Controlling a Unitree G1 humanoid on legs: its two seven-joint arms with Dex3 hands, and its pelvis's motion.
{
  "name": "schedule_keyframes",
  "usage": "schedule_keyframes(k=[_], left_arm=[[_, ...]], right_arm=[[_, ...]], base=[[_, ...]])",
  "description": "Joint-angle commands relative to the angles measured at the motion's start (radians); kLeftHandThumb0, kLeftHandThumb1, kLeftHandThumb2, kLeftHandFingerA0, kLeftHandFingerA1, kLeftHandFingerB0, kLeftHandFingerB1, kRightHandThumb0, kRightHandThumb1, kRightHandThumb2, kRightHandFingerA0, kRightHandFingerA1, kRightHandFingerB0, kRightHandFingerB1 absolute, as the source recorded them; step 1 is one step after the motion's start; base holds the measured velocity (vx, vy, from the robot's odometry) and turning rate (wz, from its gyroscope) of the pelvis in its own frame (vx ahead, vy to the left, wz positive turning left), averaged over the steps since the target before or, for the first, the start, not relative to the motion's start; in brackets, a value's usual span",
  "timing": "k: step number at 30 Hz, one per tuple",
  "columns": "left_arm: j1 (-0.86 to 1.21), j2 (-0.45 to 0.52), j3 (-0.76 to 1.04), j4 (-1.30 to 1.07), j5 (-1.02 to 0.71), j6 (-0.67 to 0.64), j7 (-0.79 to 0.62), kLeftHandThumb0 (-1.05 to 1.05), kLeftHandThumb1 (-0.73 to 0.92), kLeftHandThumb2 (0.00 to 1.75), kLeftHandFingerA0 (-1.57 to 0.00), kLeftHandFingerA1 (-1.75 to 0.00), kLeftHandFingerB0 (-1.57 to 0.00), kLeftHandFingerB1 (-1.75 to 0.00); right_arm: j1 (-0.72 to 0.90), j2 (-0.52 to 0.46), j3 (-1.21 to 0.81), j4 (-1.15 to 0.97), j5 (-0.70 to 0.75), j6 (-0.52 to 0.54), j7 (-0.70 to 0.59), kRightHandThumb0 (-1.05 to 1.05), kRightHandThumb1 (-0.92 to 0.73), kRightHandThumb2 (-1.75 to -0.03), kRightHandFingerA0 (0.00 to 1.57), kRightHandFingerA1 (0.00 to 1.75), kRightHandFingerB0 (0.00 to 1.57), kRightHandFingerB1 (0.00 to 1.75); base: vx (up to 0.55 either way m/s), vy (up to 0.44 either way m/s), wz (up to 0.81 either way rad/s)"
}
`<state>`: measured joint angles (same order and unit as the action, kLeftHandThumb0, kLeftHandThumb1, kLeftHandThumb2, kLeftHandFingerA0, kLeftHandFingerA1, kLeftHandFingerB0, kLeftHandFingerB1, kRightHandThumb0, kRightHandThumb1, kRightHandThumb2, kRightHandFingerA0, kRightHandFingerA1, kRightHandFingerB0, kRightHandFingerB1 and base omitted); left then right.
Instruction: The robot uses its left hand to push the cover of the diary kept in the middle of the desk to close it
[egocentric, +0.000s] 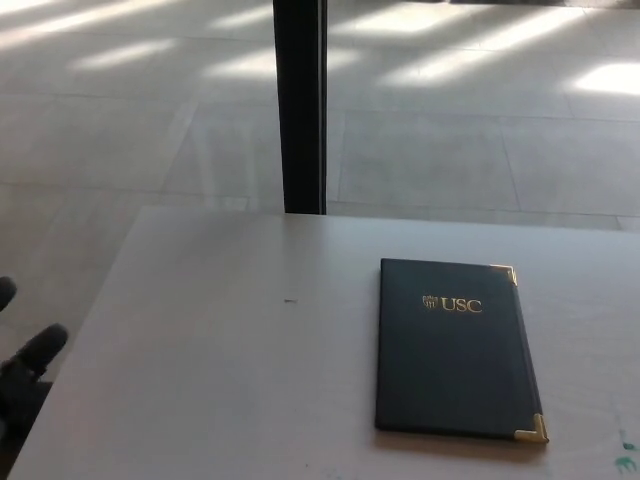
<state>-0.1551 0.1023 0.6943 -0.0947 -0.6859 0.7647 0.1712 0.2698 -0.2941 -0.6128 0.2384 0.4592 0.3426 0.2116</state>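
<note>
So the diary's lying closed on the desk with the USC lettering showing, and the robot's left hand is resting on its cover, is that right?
Not quite. The diary does lie closed on the desk with the gold USC lettering showing, but the left hand is not on its cover. The head view shows it at the picture's left edge, off the desk's side and well apart from the diary.

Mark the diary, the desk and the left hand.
diary (452, 355), head view, middle of the closed cover.
desk (220, 340), head view, bare top left of the diary.
left hand (25, 365), head view, fingers at the left edge.
</note>
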Motion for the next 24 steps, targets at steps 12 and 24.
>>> schedule_keyframes(k=[12,24], left_arm=[[0.18,0.166,0.398,0.642,0.0,-0.409,-0.089,-1.05,0.92,0.9,-0.58,-0.74,-0.51,-0.67],[0.176,0.151,0.291,0.64,0.036,-0.426,-0.139,-1.05,0.92,0.84,-0.64,-0.72,-0.59,-0.64]], right_arm=[[-0.006,-0.028,-0.027,0.067,0.002,-0.045,0.029,-0.75,-0.92,-0.7,0.52,0.66,0.5,0.47],[-0.005,-0.009,-0.032,0.034,0.016,-0.012,0.01,-0.81,-0.76,-0.93,0.53,0.69,0.46,0.53]], base=[[0.0,0.0,0.0],[0.0,0.0,0.0]])
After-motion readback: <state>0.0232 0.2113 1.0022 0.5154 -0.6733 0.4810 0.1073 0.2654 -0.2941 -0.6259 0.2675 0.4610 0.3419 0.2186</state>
